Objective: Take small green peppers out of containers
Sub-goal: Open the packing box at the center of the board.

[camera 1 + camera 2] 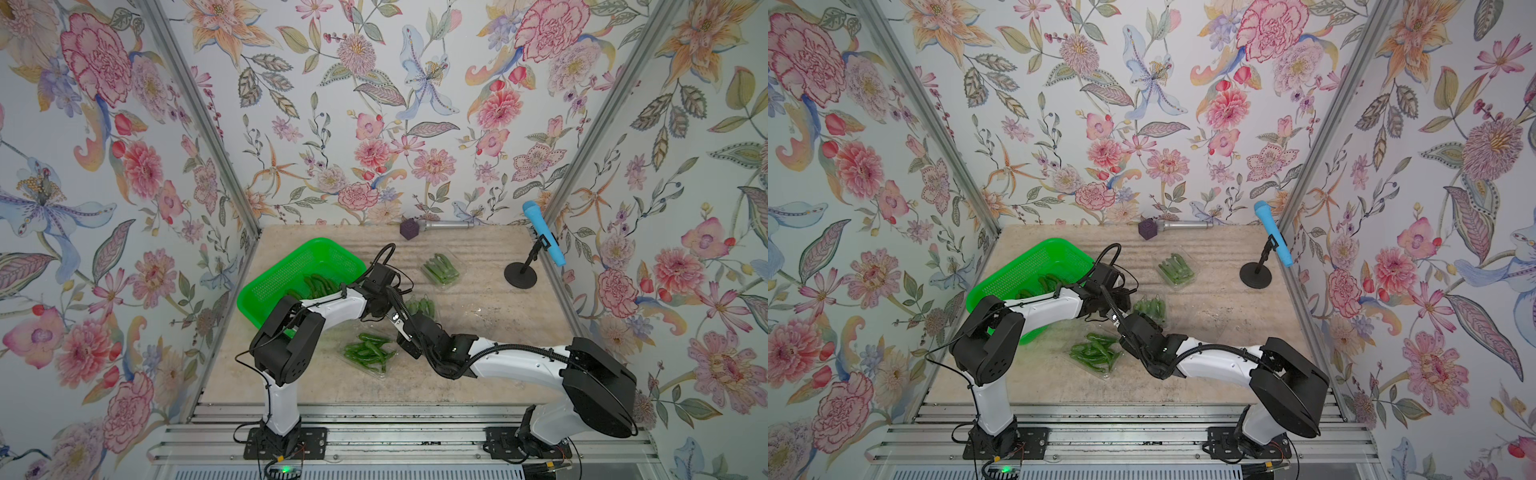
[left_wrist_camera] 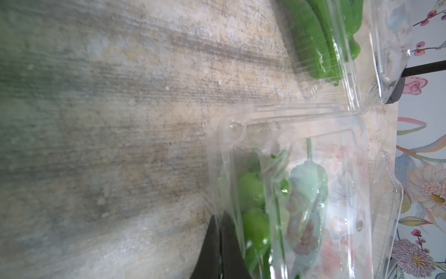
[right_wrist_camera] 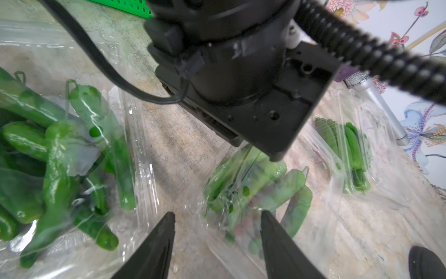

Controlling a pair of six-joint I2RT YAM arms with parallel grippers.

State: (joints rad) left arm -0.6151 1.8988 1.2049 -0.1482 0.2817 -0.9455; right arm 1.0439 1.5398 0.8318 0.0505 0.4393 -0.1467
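Pinching clear box edge with left gripper jaws pressed together, probably steadying it for right gripper, partly open above the peppers.

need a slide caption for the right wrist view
Open right gripper facing a clear container of small green peppers, with the left arm close beside it.

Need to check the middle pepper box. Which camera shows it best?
Right wrist view: the middle box sits central, peppers visible through the plastic. Left wrist view shows one corner close up; both top views show it partly hidden by the arms.
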